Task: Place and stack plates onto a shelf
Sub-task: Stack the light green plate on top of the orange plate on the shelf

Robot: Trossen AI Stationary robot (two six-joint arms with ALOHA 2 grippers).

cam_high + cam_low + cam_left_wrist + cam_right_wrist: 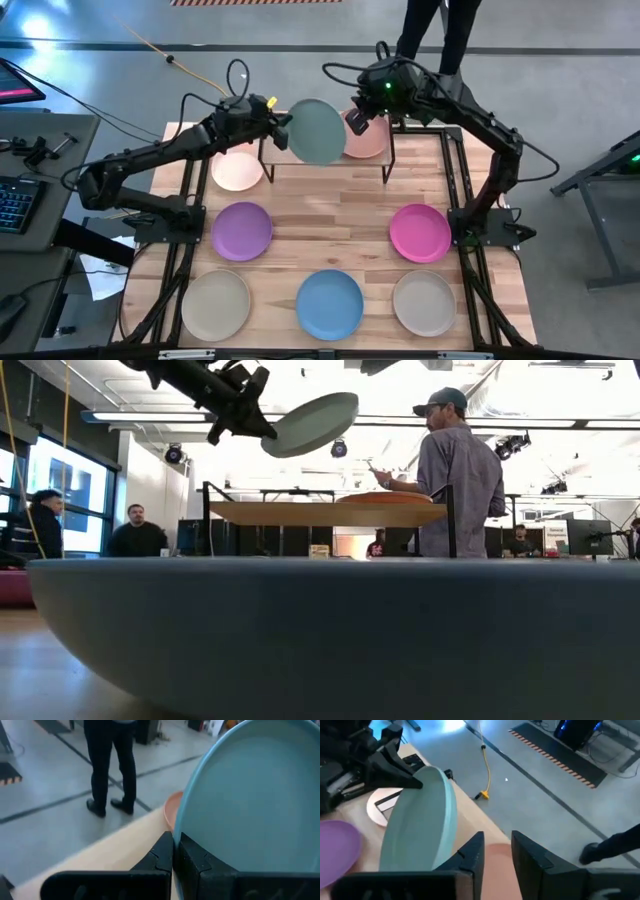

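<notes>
The jaws of the left gripper (pixel 283 124) are closed on the rim of the teal plate (pixel 317 131) and hold it in the air, tilted, over the left half of the shelf (pixel 275 150). The jaws of the right gripper (pixel 357 121) stand a little apart and hold nothing; they are high above the pale pink plate (pixel 370 140) that lies on the right half of the shelf.

The teal plate is round, shallow and matte, with a low raised edge. The low view shows that it hangs clearly above the shelf top and does not touch it, which the high view cannot tell. The high view shows the other plates on the table: pale pink (pixel 237 171), purple (pixel 242 231), magenta (pixel 420 232), blue (pixel 330 304) and two beige (pixel 215 305).
</notes>
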